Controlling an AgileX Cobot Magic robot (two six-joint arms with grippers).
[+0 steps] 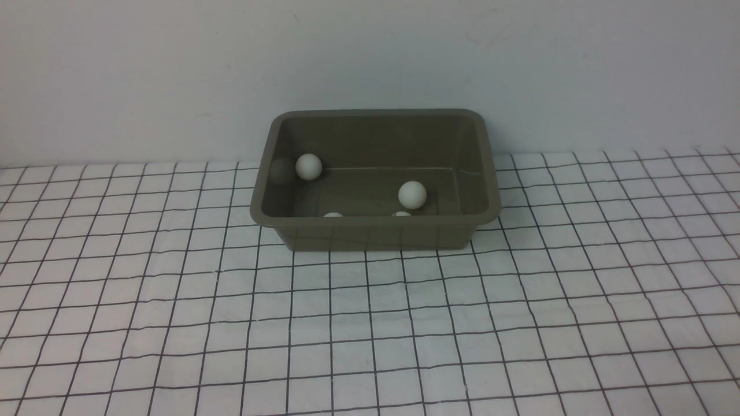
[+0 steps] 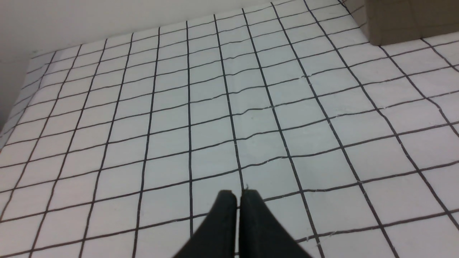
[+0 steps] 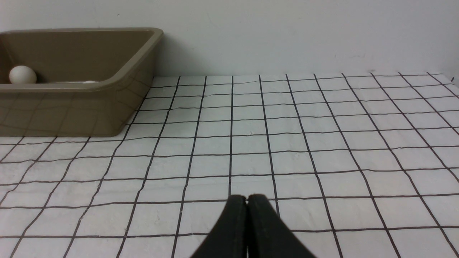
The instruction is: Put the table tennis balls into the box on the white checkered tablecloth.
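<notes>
No readable text, labels, brands or numbers anywhere: balls [image 1: 412,194] too small to show any print, box [image 1: 376,226] walls plain.

L gripper [image 2: 238,197] – jaws together – over tablecloth [image 2: 222,107]

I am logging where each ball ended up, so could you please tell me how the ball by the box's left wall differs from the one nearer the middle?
The left ball sits far back against the wall of the box, which mirrors it dimly. The middle ball lies nearer, on open floor, touching no wall. Both are plain white, fully visible and alike in size.
</notes>
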